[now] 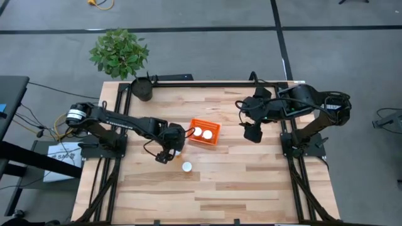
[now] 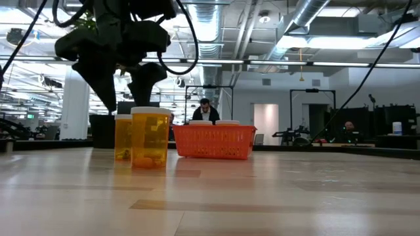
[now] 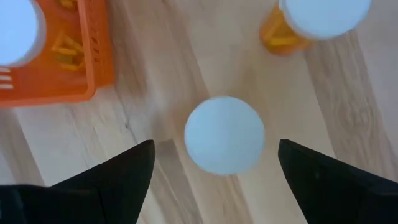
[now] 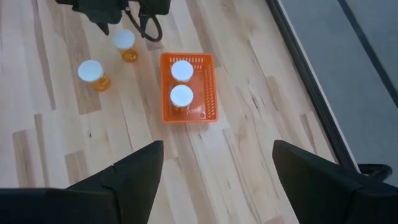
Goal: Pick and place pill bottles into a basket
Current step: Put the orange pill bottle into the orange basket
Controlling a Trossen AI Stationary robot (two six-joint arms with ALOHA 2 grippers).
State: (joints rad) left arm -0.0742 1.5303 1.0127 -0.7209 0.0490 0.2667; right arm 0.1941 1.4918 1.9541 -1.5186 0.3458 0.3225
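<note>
Left gripper (image 3: 214, 180) spread over centre-frame pill bottle (image 3: 224, 134); likely light, rigid, slick: pinch below cap. Right gripper (image 4: 217, 168) spread, idle.

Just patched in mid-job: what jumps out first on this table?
The bright-orange basket near the table's middle, with two white-capped pill bottles already inside. Beside it the left gripper hangs open straight over a third bottle, with the fourth bottle standing alone nearby. The right gripper waits open, high above the table's right side.
</note>
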